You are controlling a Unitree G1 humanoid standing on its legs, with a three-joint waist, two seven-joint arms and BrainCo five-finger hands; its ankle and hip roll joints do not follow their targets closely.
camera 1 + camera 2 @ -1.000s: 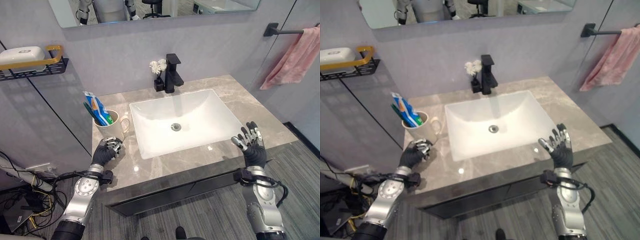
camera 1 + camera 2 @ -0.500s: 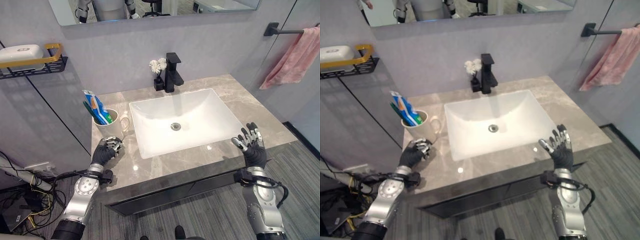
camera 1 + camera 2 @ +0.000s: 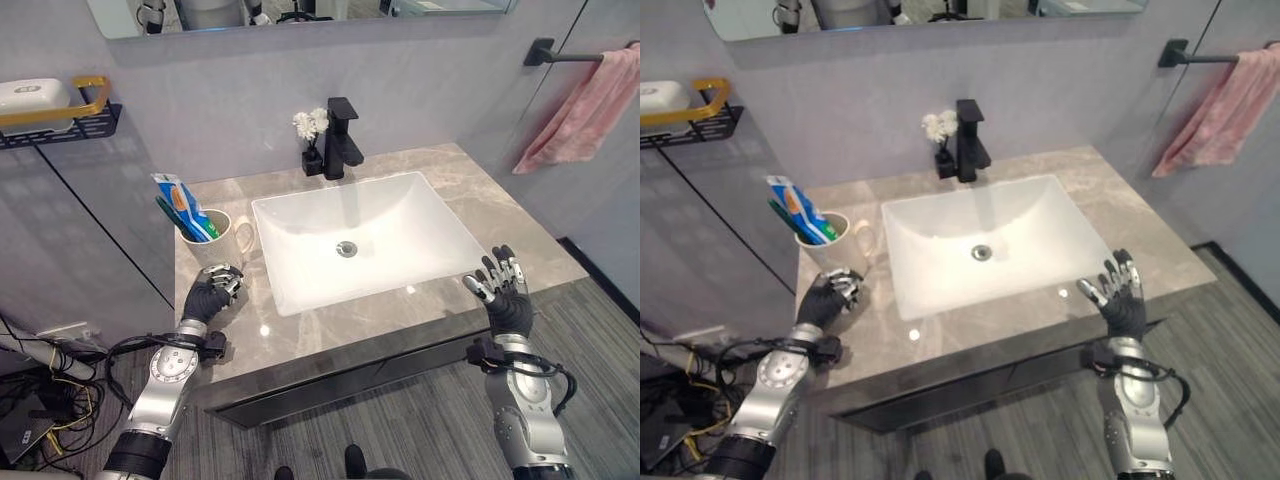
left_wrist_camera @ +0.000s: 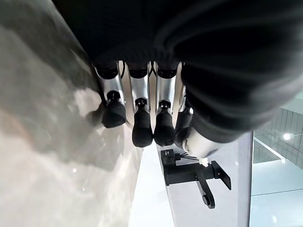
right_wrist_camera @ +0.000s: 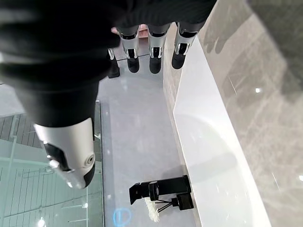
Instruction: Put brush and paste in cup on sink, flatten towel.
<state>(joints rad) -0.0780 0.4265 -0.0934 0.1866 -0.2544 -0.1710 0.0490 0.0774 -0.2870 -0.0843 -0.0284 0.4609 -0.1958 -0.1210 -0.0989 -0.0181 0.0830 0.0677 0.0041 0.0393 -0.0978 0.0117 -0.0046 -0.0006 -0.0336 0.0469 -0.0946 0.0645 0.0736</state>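
A cream cup (image 3: 218,242) stands on the grey stone countertop (image 3: 480,215), left of the sink. A blue and white paste tube (image 3: 175,197) and a green brush (image 3: 200,232) stick up out of it. My left hand (image 3: 208,296) rests on the counter just in front of the cup, fingers (image 4: 137,124) curled and holding nothing. My right hand (image 3: 505,297) hovers over the counter's front right edge, its fingers (image 5: 152,56) straight and spread. A pink towel (image 3: 585,98) hangs bunched from a black bar (image 3: 545,50) on the right wall.
The white sink basin (image 3: 410,215) takes up the middle of the counter. Behind it stand a black tap (image 3: 343,135) and a small vase of white flowers (image 3: 308,127). A black and gold shelf (image 3: 65,112) with a soap dish hangs on the left wall.
The whole picture has shifted a little as the camera moved. Neither hand, the cup nor the towel has visibly moved.
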